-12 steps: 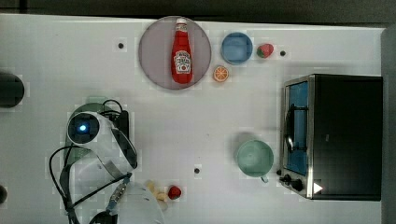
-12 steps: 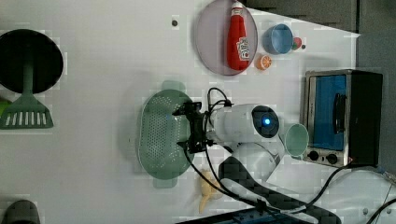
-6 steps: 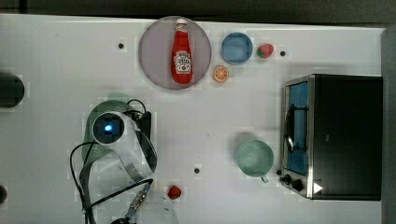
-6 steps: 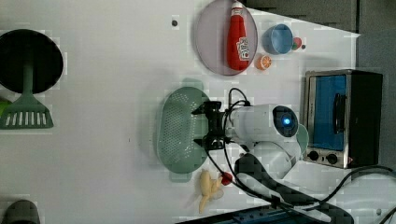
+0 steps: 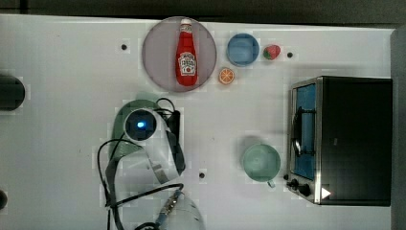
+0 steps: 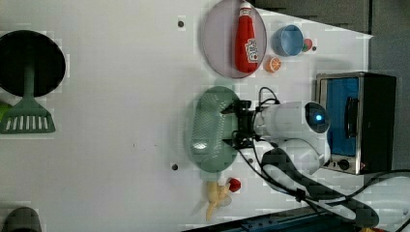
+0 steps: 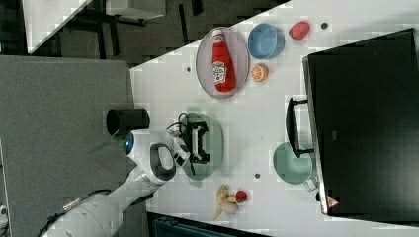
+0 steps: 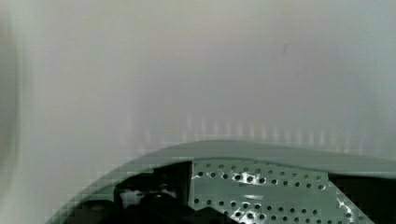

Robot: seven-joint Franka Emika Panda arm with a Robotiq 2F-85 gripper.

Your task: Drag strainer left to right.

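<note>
Left view gives me the gripper (image 6: 231,126) with its jaws spread wide inside the strainer (image 6: 208,128) — both fingers near the middle of the bowl's right long side. The strainer sits mid-table, between the ketchup plate (image 6: 216,43) and the banana (image 6: 212,203).

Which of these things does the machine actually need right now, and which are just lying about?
Needed:
pale mint-green oval plastic strainer
open claw, over the strainer

Lying about:
red ketchup bottle on grey round plate
small blue bowl
teal mug
toaster oven
green spatula
</note>
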